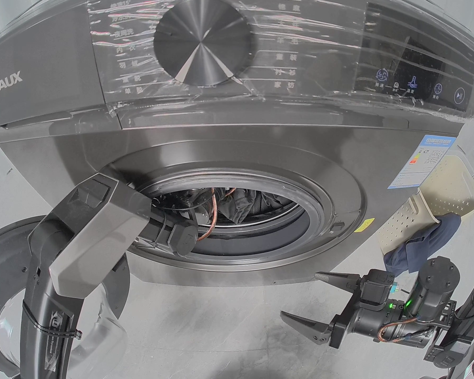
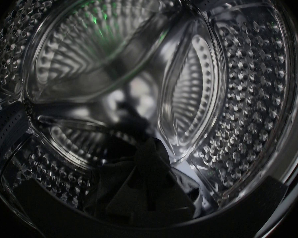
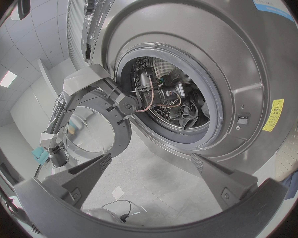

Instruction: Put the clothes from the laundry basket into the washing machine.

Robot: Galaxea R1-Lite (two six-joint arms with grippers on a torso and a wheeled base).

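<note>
Hovering over grey floor (image 1: pixel 205 322), R claw (image 1: pixel 300 295) spread wide, empty; laundry basket (image 1: pixel 453 185) near it. L claw in drum (image 2: pixel 248 83): can't tell.

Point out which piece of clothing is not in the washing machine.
The blue garment, draped over the rim of the cream laundry basket on the robot's right. The dark grey clothes lie inside the drum.

The floor (image 1: pixel 221 332) is smooth, grey and glossy and fills the lower centre of the head view. The washing machine (image 1: pixel 247 148) stands on it, across the upper frame. The laundry basket (image 1: pixel 447 190) sits at the right edge, just beside the machine. A thin black cable (image 3: pixel 117 204) lies on the floor.
</note>
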